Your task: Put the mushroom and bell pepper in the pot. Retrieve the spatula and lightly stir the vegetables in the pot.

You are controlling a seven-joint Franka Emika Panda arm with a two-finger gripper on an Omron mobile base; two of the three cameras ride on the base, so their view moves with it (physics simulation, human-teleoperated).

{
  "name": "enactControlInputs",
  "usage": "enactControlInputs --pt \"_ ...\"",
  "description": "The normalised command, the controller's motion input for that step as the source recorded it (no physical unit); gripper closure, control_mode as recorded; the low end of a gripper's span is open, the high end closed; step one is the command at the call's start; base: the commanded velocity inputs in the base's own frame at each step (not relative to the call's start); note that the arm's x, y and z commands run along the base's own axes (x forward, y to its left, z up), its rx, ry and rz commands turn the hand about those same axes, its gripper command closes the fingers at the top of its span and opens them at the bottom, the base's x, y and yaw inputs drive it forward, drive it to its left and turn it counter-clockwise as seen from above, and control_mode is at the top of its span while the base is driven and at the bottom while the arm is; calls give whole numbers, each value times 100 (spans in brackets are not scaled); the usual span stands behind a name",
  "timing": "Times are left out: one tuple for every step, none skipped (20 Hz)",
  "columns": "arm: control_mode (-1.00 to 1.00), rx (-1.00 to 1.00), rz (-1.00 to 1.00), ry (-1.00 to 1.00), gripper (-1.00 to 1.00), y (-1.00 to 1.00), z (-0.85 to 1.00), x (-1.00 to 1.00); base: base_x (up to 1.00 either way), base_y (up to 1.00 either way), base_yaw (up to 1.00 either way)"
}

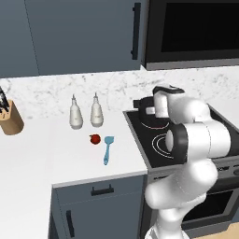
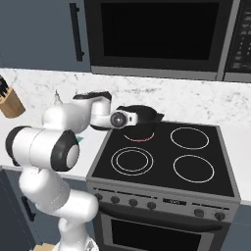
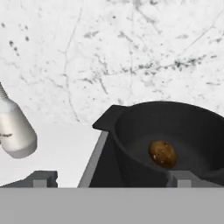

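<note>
Simulated kitchen, mushroom stage complete. The small dark-brown round-capped mushroom (image 3: 162,153) lies on the floor of the squat black cylindrical cooking pot (image 3: 183,131), which stands on the rear left burner of the black glass cooktop (image 2: 162,157), close to the marbled backsplash. The two-finger gripper (image 3: 111,179) hangs near the pot's rim on its counter side; its dark fingertips (image 3: 41,177) stand wide apart with nothing between them, so the tool is released and empty.

The small, shiny red bell pepper (image 1: 95,138) rests on the white countertop (image 1: 42,158), near the middle and not far from the edge that meets the cooktop. The slim light-blue spatula (image 1: 108,149) lies just beside the pepper on its stove side, blade toward the wall, handle toward the counter's front edge. Two white bottles (image 1: 86,113) stand behind them and a wooden knife block (image 1: 10,119) sits toward the left end.

Step in hand, by judgement: transfer of the pepper. The next move calls for swinging the arm left over the counter and descending on the pepper without nudging the adjacent spatula.
</note>
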Motion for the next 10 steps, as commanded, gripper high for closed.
enactControlInputs --pt "-100 0 4 0 -100 54 61 -45 0 0 0" --pt "-100 0 5 4 -100 49 71 -44 0 0 0" --pt "-100 0 7 4 -100 40 84 -48 0 0 0" --pt "-100 0 7 2 -100 31 95 -54 0 0 0" --pt "-100 -2 6 4 -100 28 100 -57 0 0 0" --pt "-100 -4 6 7 -100 27 99 -58 0 0 0" --pt "-100 -6 6 9 -100 31 94 -56 0 0 0" --pt "-100 -8 6 10 -100 37 88 -49 0 0 0" --pt "-100 -11 5 15 -100 41 70 -39 0 0 0" --pt "-100 -14 4 22 -100 43 53 -29 0 0 0"
